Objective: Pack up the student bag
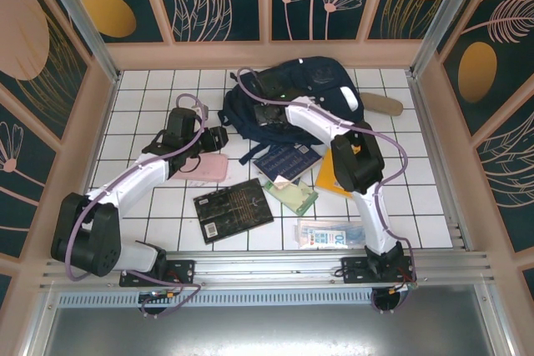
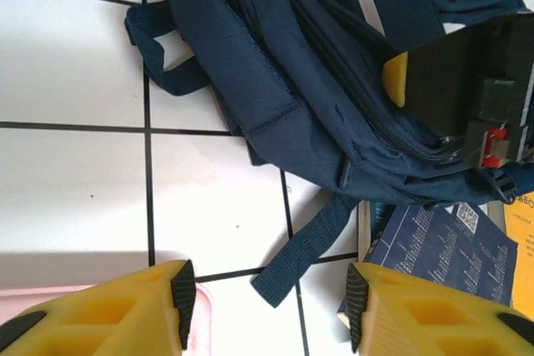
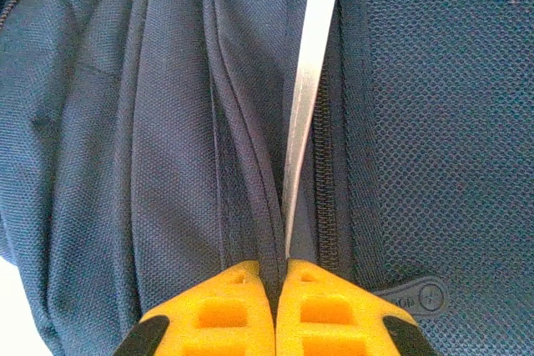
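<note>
The navy student bag lies at the back middle of the tiled table. In the right wrist view its fabric shows a white stripe and a closed zipper. My right gripper is shut, pinching a dark piped seam of the bag beside the stripe. It sits on the bag's left part. My left gripper hangs open over white tile, nothing between its fingers. A loose bag strap ends just ahead of it. It hovers left of the bag.
A pink pouch lies under the left arm. A black book, blue book, green item, yellow book and a packet lie in front. A tan case sits right of the bag.
</note>
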Robot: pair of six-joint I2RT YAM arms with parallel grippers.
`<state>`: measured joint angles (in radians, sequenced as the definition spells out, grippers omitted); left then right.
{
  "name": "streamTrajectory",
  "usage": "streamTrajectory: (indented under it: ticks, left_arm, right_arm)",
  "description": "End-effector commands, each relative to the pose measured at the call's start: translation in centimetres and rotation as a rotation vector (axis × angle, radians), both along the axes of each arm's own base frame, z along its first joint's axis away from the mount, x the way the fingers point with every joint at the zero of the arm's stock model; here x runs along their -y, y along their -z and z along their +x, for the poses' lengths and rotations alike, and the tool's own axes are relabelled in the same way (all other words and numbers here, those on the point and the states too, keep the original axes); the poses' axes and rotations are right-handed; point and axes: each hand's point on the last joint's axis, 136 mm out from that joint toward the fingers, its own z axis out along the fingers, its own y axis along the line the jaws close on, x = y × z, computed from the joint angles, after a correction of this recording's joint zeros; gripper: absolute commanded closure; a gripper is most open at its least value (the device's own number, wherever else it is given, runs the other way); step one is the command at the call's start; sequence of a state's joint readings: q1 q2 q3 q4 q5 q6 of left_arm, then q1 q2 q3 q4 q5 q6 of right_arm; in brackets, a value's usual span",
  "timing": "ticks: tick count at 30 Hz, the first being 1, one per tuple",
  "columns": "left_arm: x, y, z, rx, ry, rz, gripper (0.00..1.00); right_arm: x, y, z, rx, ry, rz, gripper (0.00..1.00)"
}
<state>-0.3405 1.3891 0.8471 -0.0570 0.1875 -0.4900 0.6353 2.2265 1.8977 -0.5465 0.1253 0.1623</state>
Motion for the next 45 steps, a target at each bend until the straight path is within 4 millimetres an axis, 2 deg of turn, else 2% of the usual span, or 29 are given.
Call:
streamTrajectory:
  ticks: [1, 5, 7, 12, 17, 21, 25, 32, 41, 45]
  left_arm:
    - [0.8, -2.0, 0.9, 0.049, 0.044, -0.015, 0.44]
    - [1.3, -3.0, 1.0, 0.073, 0.078, -0.025, 0.41]
    - [1.6, -3.6, 1.0, 0.091, 0.097, -0.028, 0.39]
    - [2.5, -5.0, 0.7, 0.137, 0.169, -0.036, 0.38]
    - [3.6, -5.8, 0.2, 0.173, 0.238, -0.052, 0.38]
    - [4.6, -6.2, 0.0, 0.2, 0.274, -0.035, 0.37]
    - [5.2, -5.6, -0.1, 0.199, 0.283, 0.0, 0.39]
    - [6.9, -3.5, -0.8, 0.188, 0.33, -0.025, 0.41]
    - [8.0, -2.5, 0.7, 0.223, 0.338, 0.091, 0.45]
    - [8.6, -1.1, 0.7, 0.205, 0.351, 0.136, 0.46]
  right_arm:
    - [0.1, -6.0, 0.3, 0.028, -0.041, 0.172, 1.0]
    - [-1.0, -9.3, -1.3, -0.034, -0.111, 0.364, 1.0]
    - [0.1, -10.2, -1.0, -0.071, -0.094, 0.446, 1.0]
    - [0.2, -12.9, -2.2, -0.189, -0.151, 0.687, 1.0]
    - [0.2, -15.2, -3.3, -0.233, -0.189, 0.81, 1.0]
    - [0.3, -16.1, -3.8, -0.28, -0.199, 0.89, 1.0]
    - [1.1, -16.6, -3.3, -0.265, -0.171, 0.898, 1.0]
    - [1.4, -17.2, -3.2, -0.283, -0.155, 0.933, 1.0]
    - [1.1, -18.1, -3.2, -0.339, -0.153, 1.023, 1.0]
    - [0.9, -18.5, -3.3, -0.347, -0.156, 1.037, 1.0]
